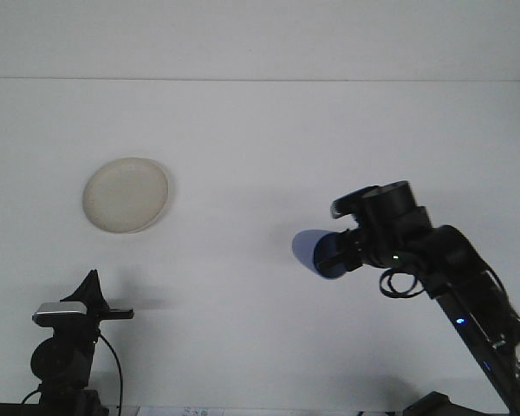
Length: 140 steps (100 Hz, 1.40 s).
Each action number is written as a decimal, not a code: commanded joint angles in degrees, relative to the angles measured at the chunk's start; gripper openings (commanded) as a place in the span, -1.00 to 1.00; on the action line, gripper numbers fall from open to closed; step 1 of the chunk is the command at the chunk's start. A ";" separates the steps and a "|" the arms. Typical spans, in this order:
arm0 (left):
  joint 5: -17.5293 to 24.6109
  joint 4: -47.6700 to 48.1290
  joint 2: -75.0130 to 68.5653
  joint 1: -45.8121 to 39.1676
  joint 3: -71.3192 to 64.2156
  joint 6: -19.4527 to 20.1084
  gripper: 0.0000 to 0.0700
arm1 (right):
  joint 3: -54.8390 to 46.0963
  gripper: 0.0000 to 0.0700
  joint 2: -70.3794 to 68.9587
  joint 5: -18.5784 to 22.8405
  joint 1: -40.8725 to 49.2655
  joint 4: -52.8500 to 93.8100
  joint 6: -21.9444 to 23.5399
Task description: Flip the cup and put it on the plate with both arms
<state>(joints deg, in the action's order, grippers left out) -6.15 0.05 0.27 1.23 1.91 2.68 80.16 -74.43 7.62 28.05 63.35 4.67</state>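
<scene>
A blue cup (pixel 315 252) is tilted mouth up in the air over the table's middle right, held at its right end by my right gripper (pixel 336 253), which is shut on it. The right arm reaches in from the lower right corner. The cream plate (pixel 126 194) rests on the white table at the left, far from the cup. My left gripper (pixel 94 290) stays low at the bottom left, below the plate, its dark fingers pointing up and away.
The white table (pixel 260 156) ends at a far edge near the top of the view, with a pale wall behind. Cables hang around both arms at the bottom corners.
</scene>
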 commanded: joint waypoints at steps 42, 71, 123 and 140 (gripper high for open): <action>-0.26 -0.57 -0.11 -0.15 -1.11 0.72 -0.96 | 5.44 -1.00 -19.98 -1.70 18.62 5.73 -2.14; -0.26 -0.57 -0.11 -0.15 -1.11 0.72 -0.96 | 5.44 -1.00 -24.35 -1.66 21.00 7.45 -3.32; -0.26 -0.57 -0.11 -0.15 -1.11 0.72 -0.96 | 6.21 0.17 -22.36 -1.75 20.59 6.69 -6.91; -0.26 -0.57 -0.11 -0.15 -1.11 0.72 -0.96 | 6.21 0.17 -13.31 -5.44 18.56 2.84 -6.80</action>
<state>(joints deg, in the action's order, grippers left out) -6.15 0.05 0.27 1.23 1.91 2.68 84.79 -91.66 3.66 46.89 67.81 -1.56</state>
